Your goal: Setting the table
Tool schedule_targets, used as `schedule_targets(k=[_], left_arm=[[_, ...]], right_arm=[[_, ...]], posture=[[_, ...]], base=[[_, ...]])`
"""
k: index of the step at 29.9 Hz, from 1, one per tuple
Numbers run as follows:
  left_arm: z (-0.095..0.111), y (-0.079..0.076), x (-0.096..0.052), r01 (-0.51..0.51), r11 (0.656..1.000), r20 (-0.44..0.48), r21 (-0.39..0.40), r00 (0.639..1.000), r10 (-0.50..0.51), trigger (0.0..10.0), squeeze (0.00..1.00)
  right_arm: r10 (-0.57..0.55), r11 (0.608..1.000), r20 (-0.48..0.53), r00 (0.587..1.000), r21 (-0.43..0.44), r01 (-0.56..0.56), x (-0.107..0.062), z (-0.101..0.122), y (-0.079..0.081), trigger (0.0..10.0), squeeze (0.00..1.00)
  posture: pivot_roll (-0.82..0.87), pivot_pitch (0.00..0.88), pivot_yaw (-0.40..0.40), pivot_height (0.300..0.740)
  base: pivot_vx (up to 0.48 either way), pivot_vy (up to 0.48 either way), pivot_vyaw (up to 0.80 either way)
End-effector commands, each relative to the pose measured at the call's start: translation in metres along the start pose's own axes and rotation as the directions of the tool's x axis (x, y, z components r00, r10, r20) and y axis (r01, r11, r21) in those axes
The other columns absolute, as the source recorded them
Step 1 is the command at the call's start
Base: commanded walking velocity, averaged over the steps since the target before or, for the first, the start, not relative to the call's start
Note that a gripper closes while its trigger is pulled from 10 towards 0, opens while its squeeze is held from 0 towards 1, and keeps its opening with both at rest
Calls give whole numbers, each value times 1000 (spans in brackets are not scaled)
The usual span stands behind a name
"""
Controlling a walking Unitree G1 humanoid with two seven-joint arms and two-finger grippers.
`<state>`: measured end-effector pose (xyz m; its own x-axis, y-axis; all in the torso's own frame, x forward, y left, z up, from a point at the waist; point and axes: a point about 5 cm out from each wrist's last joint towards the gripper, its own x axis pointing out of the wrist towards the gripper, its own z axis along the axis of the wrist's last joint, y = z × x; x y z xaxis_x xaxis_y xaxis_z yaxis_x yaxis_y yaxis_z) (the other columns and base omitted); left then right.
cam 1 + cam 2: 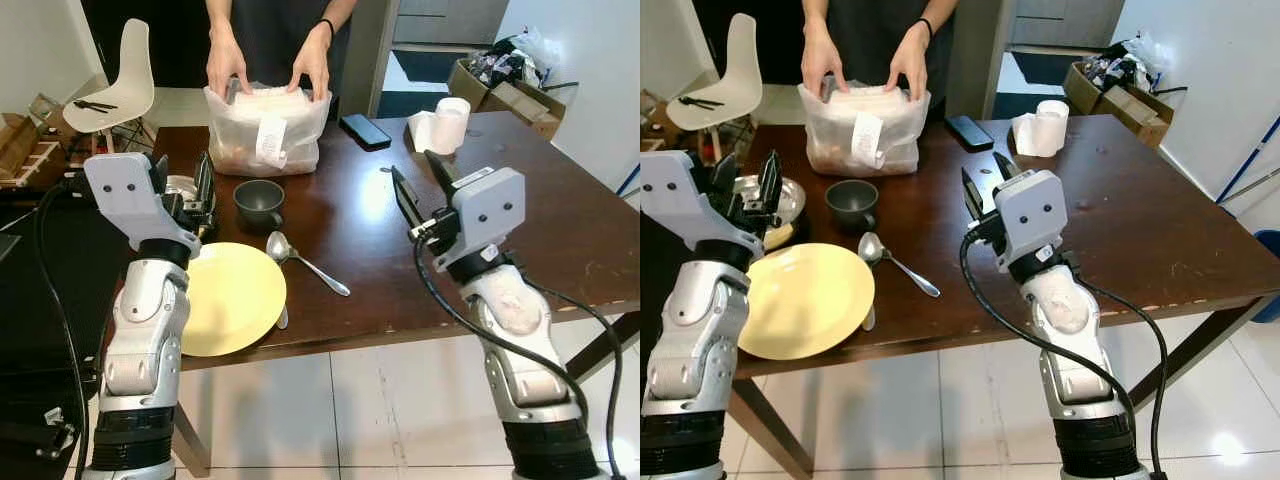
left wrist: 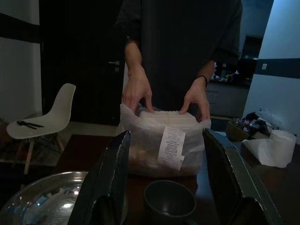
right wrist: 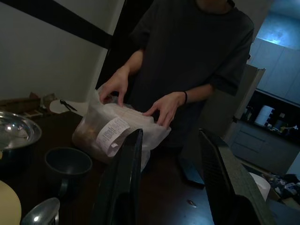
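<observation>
Yellow plate [image 1: 232, 298], dark grey cup [image 1: 259, 201] — dark brown table [image 1: 560, 230], white chair [image 1: 120, 85]

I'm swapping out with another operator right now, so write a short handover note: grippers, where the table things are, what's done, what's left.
Left gripper: open, holding nothing, raised over the table's left side near the steel bowl.
Right gripper: open, holding nothing, raised over bare table.
On the table: yellow plate at the near edge, spoon just right of it, dark cup behind the plate.
A person's hands rest on a plastic bag at the far edge; phone and paper roll to its right.
Done: plate, spoon and cup are laid out.
Left: whatever comes out of the bag; nothing is in hand.
</observation>
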<state>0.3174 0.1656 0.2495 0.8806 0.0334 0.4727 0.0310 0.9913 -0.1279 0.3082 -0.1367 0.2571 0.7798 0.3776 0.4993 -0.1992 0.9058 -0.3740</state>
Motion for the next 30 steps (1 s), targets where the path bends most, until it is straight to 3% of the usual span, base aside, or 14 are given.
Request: schedule_targets(k=[1,12,13,15,16,18,19,21,24,30], left_arm=[[-1,0,2,6,1000,-11,4,1000,-6,10000,0],[-6,3,2,-2,1000,-28,11,1000,2,10000,0],[-12,4,0,1,1000,-56,30,998,1,10000,0],[-46,11,-12,56,972,-244,229,970,2,10000,0],[-58,17,-22,68,966,-307,250,951,13,10000,0],[-65,21,-29,70,966,-340,250,940,20,10000,0],[-67,28,-40,52,970,-354,236,935,36,10000,0],[-63,28,-45,58,972,-352,229,936,26,10000,0],[-57,27,-48,66,975,-340,212,940,10,10000,0],[-52,21,-39,56,980,-311,193,950,7,10000,0]], right_arm=[[8,1000,-1,1000,1,-8,0,-1,2,10000,0],[2,1000,-18,1000,13,-2,-2,-6,3,10000,0],[-8,999,-37,999,31,9,-4,-10,2,10000,0],[-70,990,-157,985,111,88,-20,-36,3,10000,0],[-96,972,-245,965,186,144,-33,-52,5,10000,0],[-108,955,-301,948,232,182,-42,-62,7,10000,0],[-100,954,-373,923,227,195,-60,-76,13,10000,0],[-79,956,-382,921,231,178,-69,-76,18,10000,0],[-74,955,-375,924,240,175,-71,-72,22,10000,0],[-117,951,-352,928,228,207,-61,-69,17,10000,0]], posture=[[-86,0,49,740],[-87,0,52,740],[-86,0,52,740],[-86,0,53,740],[-84,0,56,740],[-84,0,56,740],[-77,0,55,740],[-61,0,52,740],[-51,0,59,740],[-54,0,55,740]], base=[[0,0,0],[0,0,0],[0,0,0],[0,0,0],[0,0,0],[0,0,0],[0,0,0],[0,0,0],[0,0,0],[0,0,0]])
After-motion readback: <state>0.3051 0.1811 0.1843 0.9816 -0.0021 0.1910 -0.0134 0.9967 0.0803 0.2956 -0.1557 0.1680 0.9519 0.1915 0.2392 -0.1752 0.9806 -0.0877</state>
